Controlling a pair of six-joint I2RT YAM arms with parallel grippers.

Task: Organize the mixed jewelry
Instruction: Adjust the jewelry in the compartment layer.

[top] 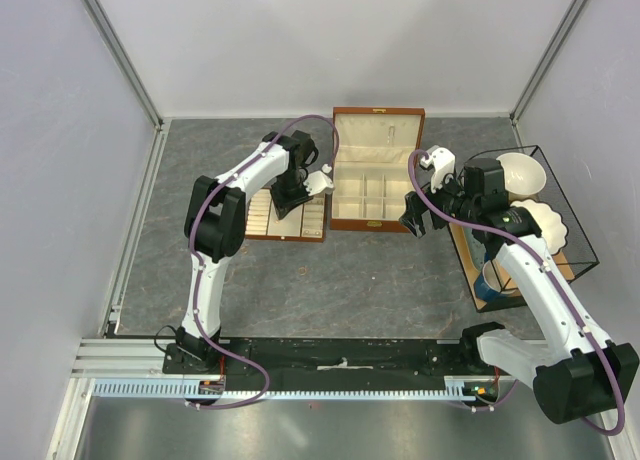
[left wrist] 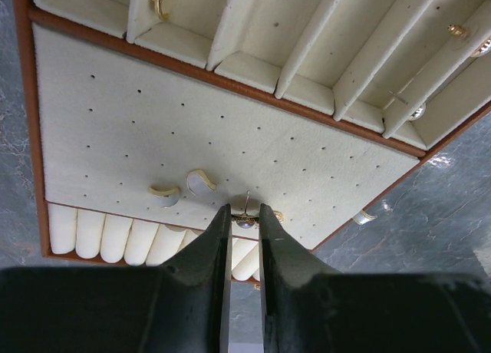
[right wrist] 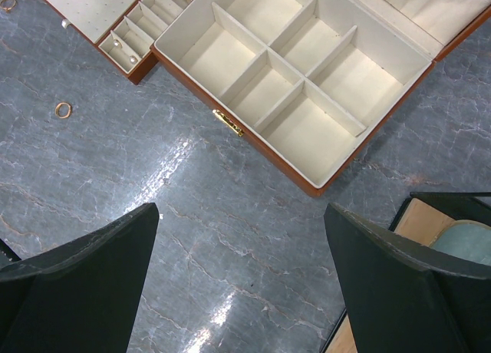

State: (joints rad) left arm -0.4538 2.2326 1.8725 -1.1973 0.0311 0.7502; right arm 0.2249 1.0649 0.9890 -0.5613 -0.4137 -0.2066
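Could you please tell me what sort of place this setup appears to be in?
Probably a lab robot cell: plain panels on aluminium framing enclose the grey table, with staged props, a wooden jewelry box and a wire basket.

The fingers of my left gripper are matt black plastic, faintly grainy. The stud at their tips is a thin bright metal pin with a small shiny bead. The tray is cream napped cloth, soft and matt, pricked with tiny holes and edged in brown wood. The hoops on it gleam pale gold. The table is grey and marbled, smooth and glossy with glare. The box is reddish-brown wood, cream-lined, with a shiny brass clasp.
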